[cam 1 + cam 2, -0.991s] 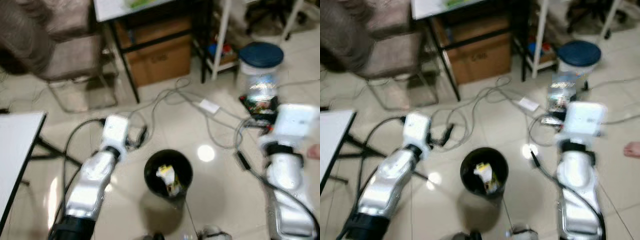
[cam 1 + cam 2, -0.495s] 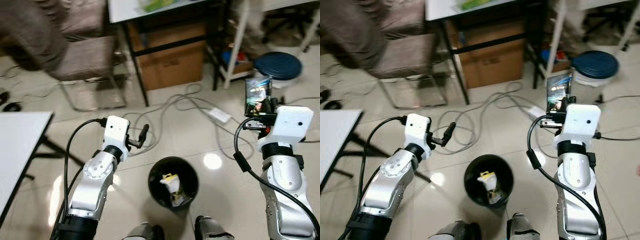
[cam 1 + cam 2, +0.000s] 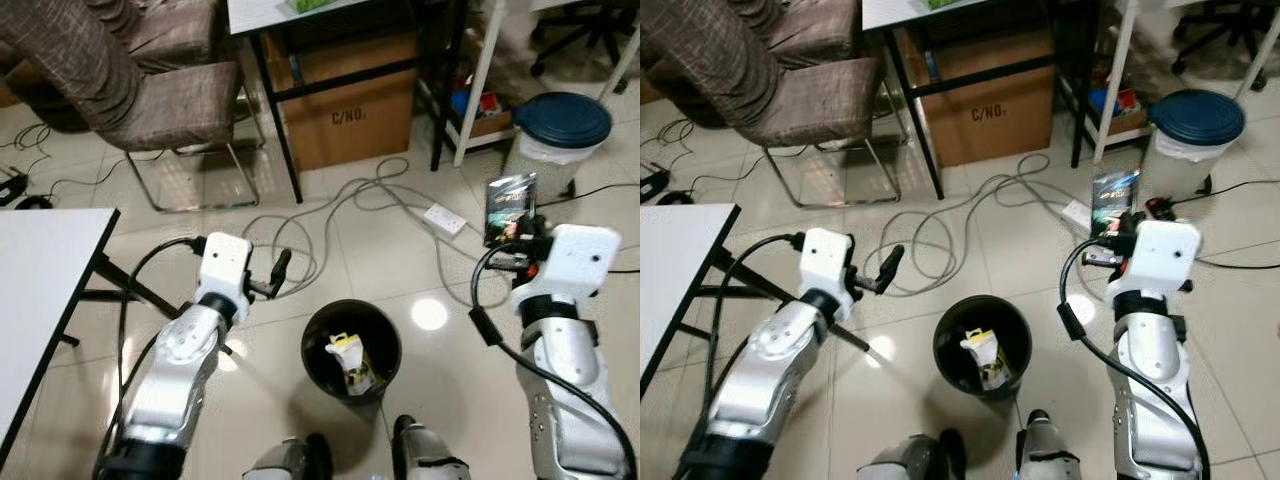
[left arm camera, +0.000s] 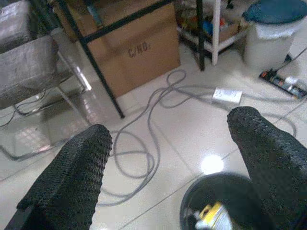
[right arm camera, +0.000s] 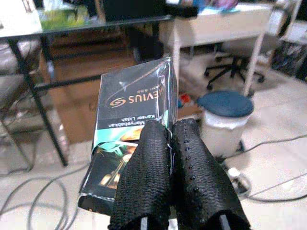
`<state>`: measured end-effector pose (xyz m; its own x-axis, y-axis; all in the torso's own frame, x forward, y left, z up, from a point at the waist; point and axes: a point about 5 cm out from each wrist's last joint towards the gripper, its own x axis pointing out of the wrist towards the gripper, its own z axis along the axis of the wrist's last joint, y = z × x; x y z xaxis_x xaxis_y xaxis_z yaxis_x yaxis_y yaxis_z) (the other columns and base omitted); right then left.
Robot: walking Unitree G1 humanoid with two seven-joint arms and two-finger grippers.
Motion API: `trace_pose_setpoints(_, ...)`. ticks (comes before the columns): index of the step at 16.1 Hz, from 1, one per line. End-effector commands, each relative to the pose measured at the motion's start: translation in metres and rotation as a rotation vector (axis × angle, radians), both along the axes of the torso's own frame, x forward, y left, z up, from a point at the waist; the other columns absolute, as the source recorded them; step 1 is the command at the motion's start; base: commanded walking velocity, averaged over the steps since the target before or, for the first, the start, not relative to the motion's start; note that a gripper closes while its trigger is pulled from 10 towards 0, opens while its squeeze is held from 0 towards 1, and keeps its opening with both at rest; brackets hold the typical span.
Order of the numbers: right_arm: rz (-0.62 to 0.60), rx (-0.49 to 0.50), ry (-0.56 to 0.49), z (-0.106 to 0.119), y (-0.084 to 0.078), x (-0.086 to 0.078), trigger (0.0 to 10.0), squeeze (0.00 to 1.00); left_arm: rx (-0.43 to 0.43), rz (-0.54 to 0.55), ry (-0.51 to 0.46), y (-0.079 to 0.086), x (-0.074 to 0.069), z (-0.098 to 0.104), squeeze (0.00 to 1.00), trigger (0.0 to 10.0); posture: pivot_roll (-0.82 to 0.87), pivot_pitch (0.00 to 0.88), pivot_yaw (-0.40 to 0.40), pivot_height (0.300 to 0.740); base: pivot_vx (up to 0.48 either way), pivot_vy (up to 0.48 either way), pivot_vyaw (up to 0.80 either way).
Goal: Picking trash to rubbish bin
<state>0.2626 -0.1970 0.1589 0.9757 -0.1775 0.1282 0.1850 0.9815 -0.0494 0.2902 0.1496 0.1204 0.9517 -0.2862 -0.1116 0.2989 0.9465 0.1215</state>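
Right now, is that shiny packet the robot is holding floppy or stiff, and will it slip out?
The packet looks thin and probably light. It stands upright above the right gripper, so it seems fairly stiff, like a flattened carton. Its bottom edge looks straight, so it likely holds its shape. The surface is glossy and may be slippery, but the jaws are shut on it and their textured pads probably hold it.

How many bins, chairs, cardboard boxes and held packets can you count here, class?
Bins: 2, a black one and a blue-lidded one
Chairs: 3
Cardboard boxes: 1
Held packets: 1, in the right gripper
Total: 7
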Motion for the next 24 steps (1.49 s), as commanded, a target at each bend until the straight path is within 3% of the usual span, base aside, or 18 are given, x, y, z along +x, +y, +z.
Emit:
trace_pose_setpoints(1,0.014,0.015,0.037,-0.013,0.001,0.002,10.0,0.00,0.031,0.035,0.006,0.017,-0.005,0.003,0.00,10.0,-0.01,0.289,0.217,0.740,0.000,0.000,0.00)
trace_pose_setpoints(7,0.069,0.046,0.135,-0.047,0.004,0.030,10.0,0.00,0.094,0.055,0.006,0.035,-0.017,0.010,0.00,10.0,0.08,0.333,0.243,0.740,0.000,0.000,0.00)
trace_pose_setpoints(8,0.108,0.041,0.180,-0.061,0.010,0.042,10.0,0.00,0.120,0.063,0.015,0.040,-0.024,0.014,0.00,10.0,0.12,0.364,0.253,0.740,0.000,0.000,0.00)
trace_pose_setpoints(12,0.188,0.052,0.230,-0.075,0.026,0.058,10.0,0.00,0.156,0.080,0.039,0.052,-0.037,0.018,0.00,10.0,0.18,0.406,0.269,0.740,0.000,0.000,0.00)
trace_pose_setpoints(15,0.278,0.081,0.298,-0.087,0.051,0.071,10.0,0.00,0.188,0.108,0.063,0.061,-0.051,0.022,0.00,10.0,0.24,0.443,0.265,0.740,0.000,0.000,0.00)
trace_pose_setpoints(18,0.318,0.119,0.360,-0.099,0.068,0.075,10.0,0.00,0.191,0.139,0.083,0.064,-0.062,0.023,0.00,10.0,0.28,0.452,0.242,0.740,0.000,0.000,0.00)
trace_pose_setpoints(24,0.386,0.121,0.485,-0.119,0.099,0.068,10.0,0.00,0.202,0.185,0.096,0.072,-0.075,0.027,0.00,10.0,0.34,0.463,0.224,0.740,0.000,0.000,0.00)
